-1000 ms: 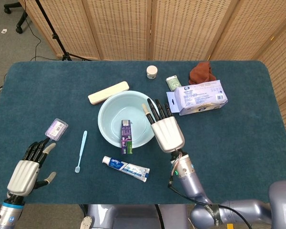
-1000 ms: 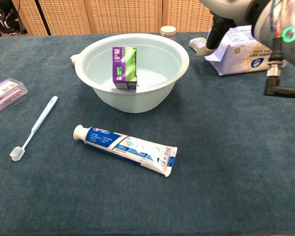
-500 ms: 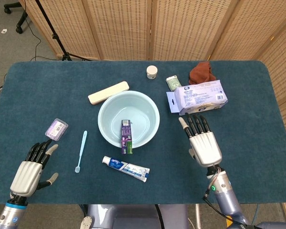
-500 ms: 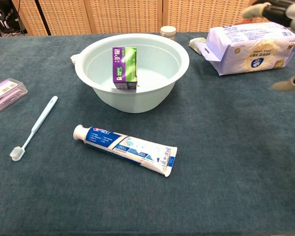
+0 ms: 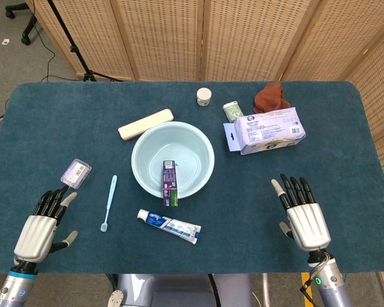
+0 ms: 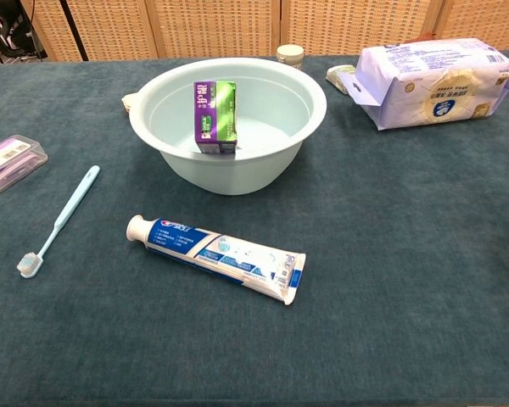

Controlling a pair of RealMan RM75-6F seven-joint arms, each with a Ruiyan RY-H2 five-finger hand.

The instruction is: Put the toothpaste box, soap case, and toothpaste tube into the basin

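The pale blue basin (image 5: 147,142) (image 6: 310,91) sits mid-table. The purple and green toothpaste box (image 5: 170,182) (image 6: 215,116) leans inside it against the near wall. In front of the basin lies the white and blue toothpaste tube (image 5: 169,226) (image 6: 216,258). The clear soap case (image 5: 76,173) (image 6: 12,162) with a purple bar rests at the left. My left hand (image 5: 40,228) hovers open near the front left edge, just below the soap case. My right hand (image 5: 302,213) is open at the front right, far from the objects. Only a right fingertip shows in the chest view.
A light blue toothbrush (image 5: 109,203) (image 6: 59,220) lies between soap case and basin. Behind the basin are a cream long case (image 5: 145,123), a small white jar (image 5: 204,96), a green packet (image 5: 232,110), a wipes pack (image 5: 269,130) (image 6: 433,80) and a brown cloth (image 5: 271,96).
My right hand has drawn back from the basin's right rim to the front right of the table. The left hand barely shifted. The box stays in the basin.
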